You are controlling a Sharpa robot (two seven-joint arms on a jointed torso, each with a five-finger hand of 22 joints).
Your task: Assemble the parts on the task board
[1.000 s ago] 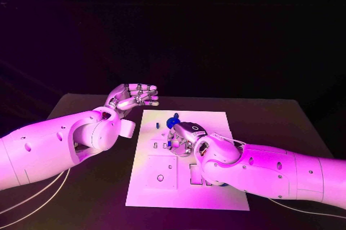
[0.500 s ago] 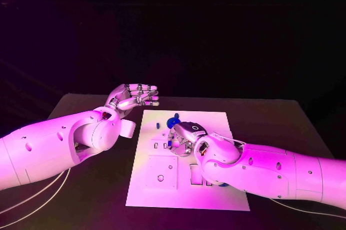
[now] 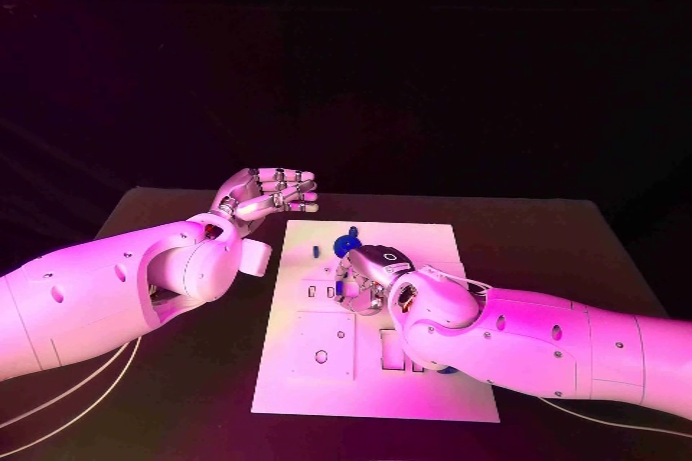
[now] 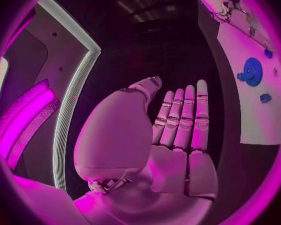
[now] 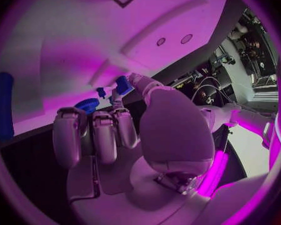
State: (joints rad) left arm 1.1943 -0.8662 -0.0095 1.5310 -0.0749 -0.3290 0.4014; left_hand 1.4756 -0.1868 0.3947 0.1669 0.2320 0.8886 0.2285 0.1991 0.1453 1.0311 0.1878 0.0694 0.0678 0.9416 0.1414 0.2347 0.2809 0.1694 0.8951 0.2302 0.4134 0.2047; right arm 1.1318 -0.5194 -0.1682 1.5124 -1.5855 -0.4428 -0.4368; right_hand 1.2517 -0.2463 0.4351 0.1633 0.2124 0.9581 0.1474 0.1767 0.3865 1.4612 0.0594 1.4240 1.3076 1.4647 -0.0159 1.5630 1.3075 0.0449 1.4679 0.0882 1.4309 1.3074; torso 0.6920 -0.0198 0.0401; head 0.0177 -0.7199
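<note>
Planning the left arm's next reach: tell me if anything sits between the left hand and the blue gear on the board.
Nothing visible does. The left hand hovers open off the task board's far left corner; the blue gear lies beyond bare board, the right hand nearer the robot.

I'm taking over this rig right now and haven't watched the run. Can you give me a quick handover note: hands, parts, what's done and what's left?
Left hand: open, fingers together, raised at the far left corner of the task board, holding nothing.
Right hand: down over the board's middle, pinching a small blue part at its fingertips.
Parts: a blue gear sits on the far part of the board just beyond the right hand, with a smaller blue piece beside it; another blue piece peeks out under the right forearm.
Done: cannot tell which parts are seated.
Left: place the held part, then the rest.
</note>
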